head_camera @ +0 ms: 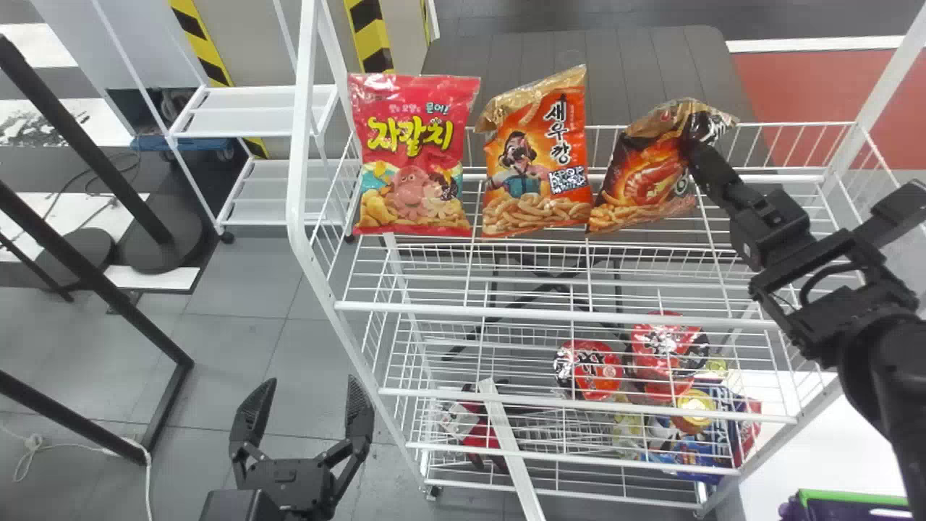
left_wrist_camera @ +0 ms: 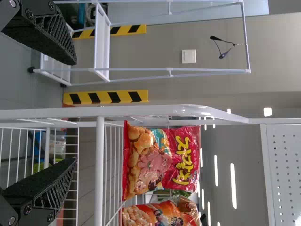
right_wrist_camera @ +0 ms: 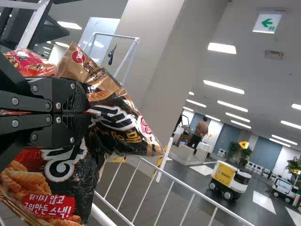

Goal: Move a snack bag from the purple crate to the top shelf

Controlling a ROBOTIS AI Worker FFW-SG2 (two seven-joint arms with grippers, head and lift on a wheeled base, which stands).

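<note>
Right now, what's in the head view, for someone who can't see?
A black right end effector grips an orange-and-black plastic snack bag at a white wire rack's top shelf, beside an orange bag and a red bag.

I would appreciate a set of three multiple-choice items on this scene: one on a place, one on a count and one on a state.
1. Where is the snack bag that the right gripper holds?
A) In the purple crate
B) On the floor
C) At the right end of the row at the top shelf

2. How many snack bags are in that row, the held one included?
A) Three
B) Five
C) Six

3. How is the left gripper?
A) Shut on a bag
B) Open, with nothing between its fingers
C) Shut and empty

Key:
1. C: the head view shows it to the right of the orange bag.
2. A: the red bag, the orange bag and the held one.
3. B: its fingers stand wide apart beside the rack.
</note>
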